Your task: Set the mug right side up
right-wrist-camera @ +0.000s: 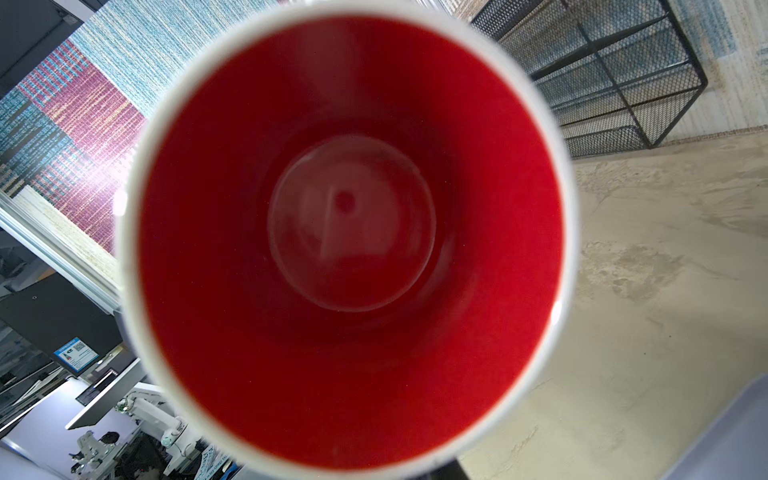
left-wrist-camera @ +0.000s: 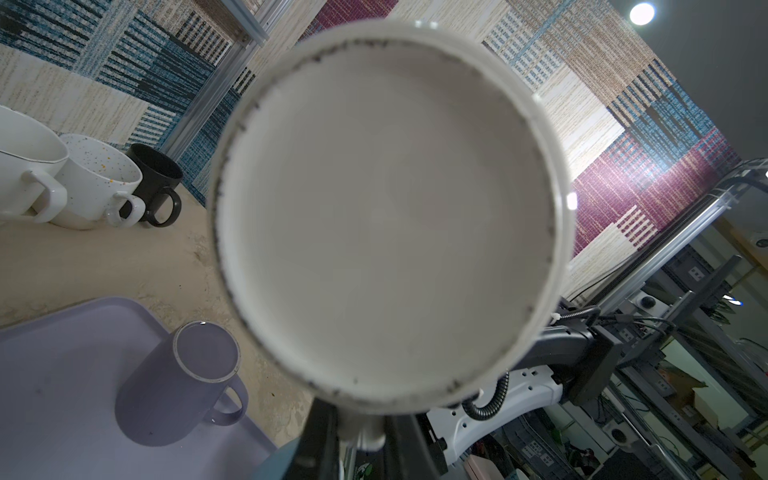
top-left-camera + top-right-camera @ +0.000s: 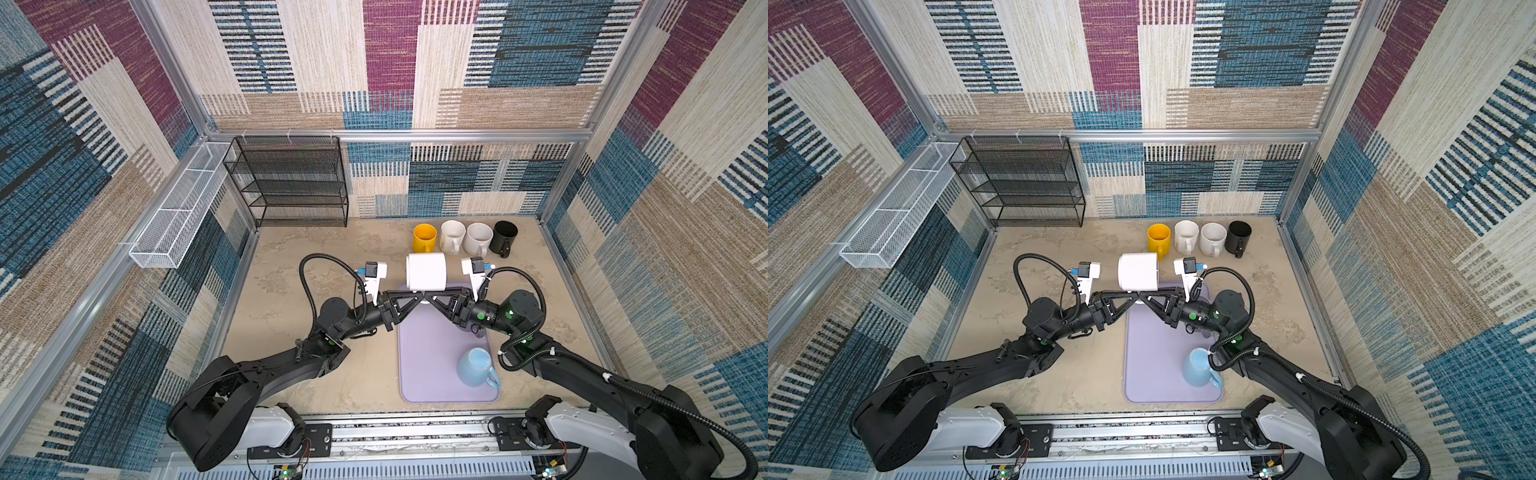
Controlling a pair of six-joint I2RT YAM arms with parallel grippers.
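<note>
Handover is looking likely: your left gripper (image 3: 419, 296) is clamping and your right gripper (image 3: 429, 296) is still closing on the handle of the white, red-lined ceramic mug (image 3: 426, 272). You're holding it sideways above the lavender plastic tray's (image 3: 428, 357) far end.

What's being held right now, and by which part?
The white mug, on its side, by its handle: left gripper is shut on it; right gripper is still closing there.

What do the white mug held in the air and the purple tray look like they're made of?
The white mug: likely glazed ceramic; glossy rim glints, matte speckled foot ring, red inside. The purple tray: probably matte plastic or silicone; smooth, rounded corners, raised lip.
</note>
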